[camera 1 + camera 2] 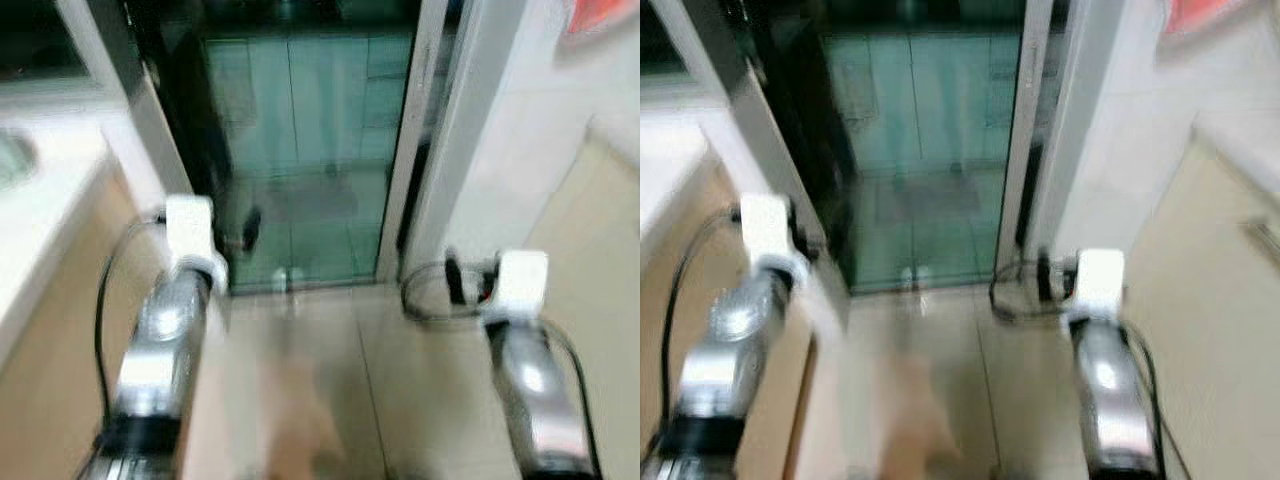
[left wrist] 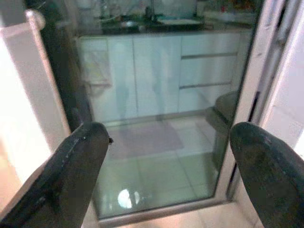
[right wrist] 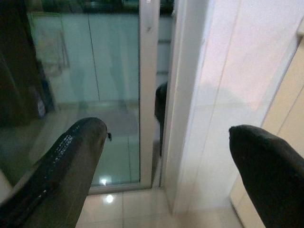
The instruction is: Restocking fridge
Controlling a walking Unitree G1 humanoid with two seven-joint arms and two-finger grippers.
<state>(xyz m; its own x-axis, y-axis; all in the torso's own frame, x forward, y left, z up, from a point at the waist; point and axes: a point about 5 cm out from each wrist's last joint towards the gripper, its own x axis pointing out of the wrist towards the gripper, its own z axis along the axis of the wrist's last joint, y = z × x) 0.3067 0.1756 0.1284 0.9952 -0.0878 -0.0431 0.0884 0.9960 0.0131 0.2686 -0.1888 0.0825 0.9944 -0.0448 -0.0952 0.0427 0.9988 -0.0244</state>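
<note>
Both silver arms fill the lower corners of the blurred left eye view, the left arm (image 1: 165,340) running beside a pale counter edge (image 1: 45,230), the right arm (image 1: 530,370) over open beige floor (image 1: 330,380). Between them the tiled floor runs free up to a glass door (image 1: 300,150) in a white frame (image 1: 410,150). No fridge can be made out, nor any item to stock.

Right eye view: the same scene, with a beige cabinet front (image 1: 1230,300) walling off the right side and a white wall (image 1: 1130,150) beside the door frame.

Left wrist view: the left gripper (image 2: 173,161) has its two black fingers (image 2: 71,175) spread wide, holding nothing. Through the gap, glass shows white cabinets (image 2: 161,76), a mat (image 2: 145,137) and a sink counter beyond.

Right wrist view: the right gripper (image 3: 166,166) also stands with fingers (image 3: 61,166) wide apart and empty. Between them rise the door's white upright (image 3: 148,85) and a white wall corner (image 3: 199,109), with a beige panel edge (image 3: 285,118) close alongside.
</note>
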